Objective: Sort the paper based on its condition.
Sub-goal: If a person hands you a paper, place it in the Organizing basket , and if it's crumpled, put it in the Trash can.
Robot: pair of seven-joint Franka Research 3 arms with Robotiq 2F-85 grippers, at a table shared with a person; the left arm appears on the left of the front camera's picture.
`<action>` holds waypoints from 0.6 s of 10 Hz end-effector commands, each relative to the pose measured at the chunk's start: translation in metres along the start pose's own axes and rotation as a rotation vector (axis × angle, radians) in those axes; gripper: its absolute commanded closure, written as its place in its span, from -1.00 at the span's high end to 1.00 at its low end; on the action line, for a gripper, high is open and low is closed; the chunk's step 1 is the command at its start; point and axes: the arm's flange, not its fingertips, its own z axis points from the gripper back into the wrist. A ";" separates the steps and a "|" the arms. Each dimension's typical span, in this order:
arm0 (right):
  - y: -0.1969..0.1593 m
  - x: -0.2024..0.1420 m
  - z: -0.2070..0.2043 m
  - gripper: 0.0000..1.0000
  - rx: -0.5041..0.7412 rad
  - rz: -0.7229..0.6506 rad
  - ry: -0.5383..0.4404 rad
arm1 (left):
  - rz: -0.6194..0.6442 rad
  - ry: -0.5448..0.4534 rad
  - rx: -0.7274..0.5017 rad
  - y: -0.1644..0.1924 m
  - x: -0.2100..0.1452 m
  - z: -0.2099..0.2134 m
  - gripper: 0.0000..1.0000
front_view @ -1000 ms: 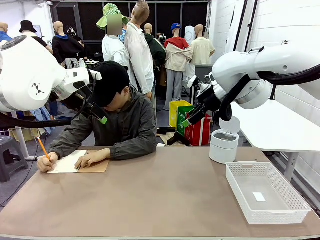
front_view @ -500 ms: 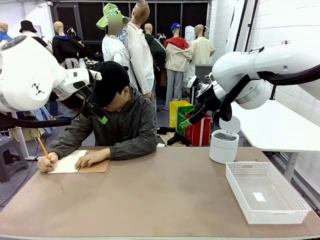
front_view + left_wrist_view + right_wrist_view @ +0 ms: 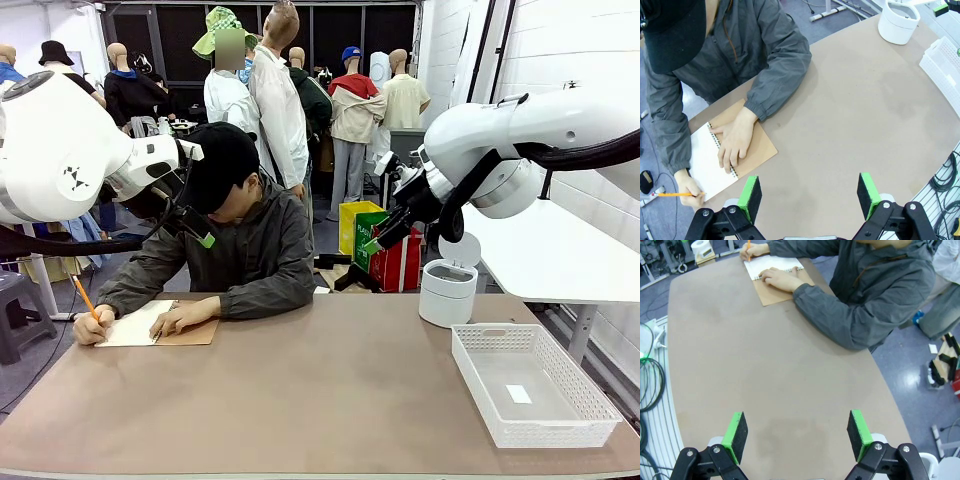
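Paper [image 3: 133,325] under person's hand [image 3: 185,316], notebook [image 3: 190,335] beneath

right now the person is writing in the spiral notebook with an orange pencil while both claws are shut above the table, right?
Not quite: both claws are open, not shut. The left wrist view shows the left claw spread wide, the right wrist view the right claw. The person does write in the brown-covered spiral notebook with the orange pencil.

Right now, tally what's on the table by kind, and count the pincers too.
Spiral notebook, open, under the person's hand: 1
Pencil, in the person's other hand: 1
White lidded bin: 1
White basket: 1
Pincers, left pincer and right pincer, both open and empty: 2
Total: 6
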 end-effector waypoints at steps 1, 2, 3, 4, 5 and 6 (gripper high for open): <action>-0.001 0.000 0.000 1.00 -0.009 -0.002 0.003 | 0.002 -0.003 -0.001 0.001 0.001 0.001 1.00; -0.001 0.000 0.000 1.00 -0.009 -0.002 0.003 | 0.002 -0.003 -0.001 0.001 0.001 0.001 1.00; -0.001 0.000 0.000 1.00 -0.009 -0.002 0.003 | 0.002 -0.003 -0.001 0.001 0.001 0.001 1.00; -0.001 0.000 0.000 1.00 -0.009 -0.002 0.003 | 0.002 -0.003 -0.001 0.001 0.001 0.001 1.00; -0.001 0.000 0.000 1.00 -0.009 -0.002 0.003 | 0.002 -0.003 -0.001 0.001 0.001 0.001 1.00; -0.001 0.000 0.000 1.00 -0.009 -0.002 0.003 | 0.002 -0.003 -0.001 0.001 0.001 0.001 1.00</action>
